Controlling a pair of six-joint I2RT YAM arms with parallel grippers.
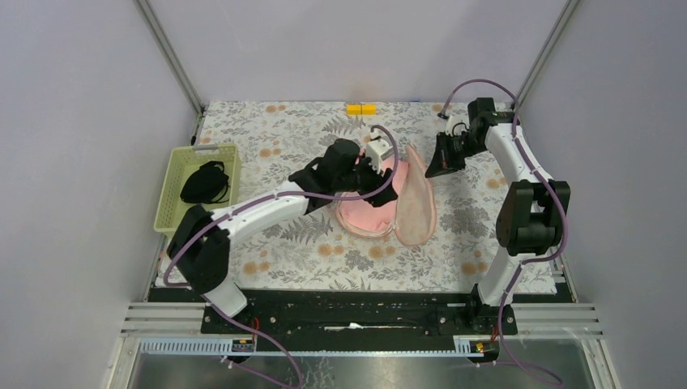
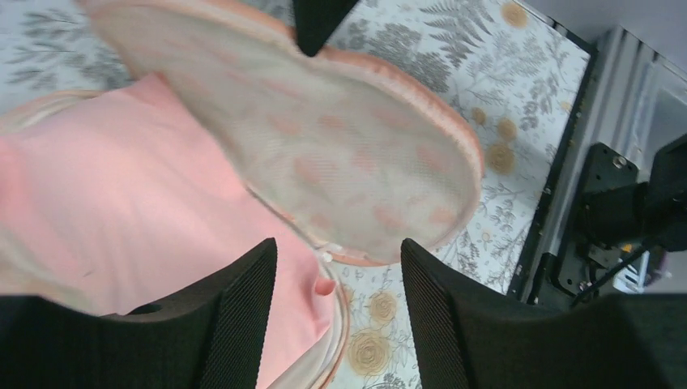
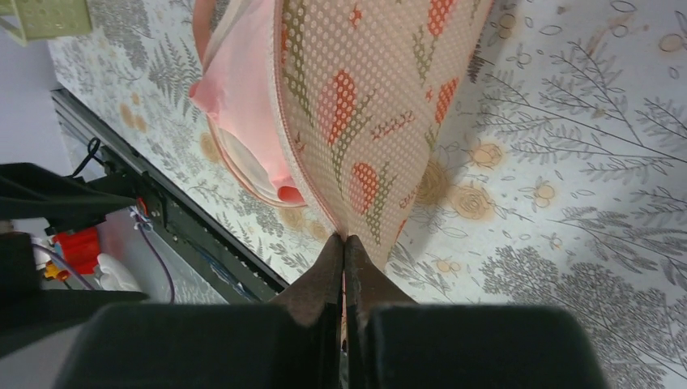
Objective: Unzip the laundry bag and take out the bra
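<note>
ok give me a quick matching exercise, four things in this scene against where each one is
Things:
1 bra
2 black garment
3 yellow block
4 left gripper

Places:
a in the green basket
b at the far edge of the table
c open, over the laundry bag
d inside the unzipped laundry bag

Pairs: 1-d, 2-a, 3-b, 4-c
</note>
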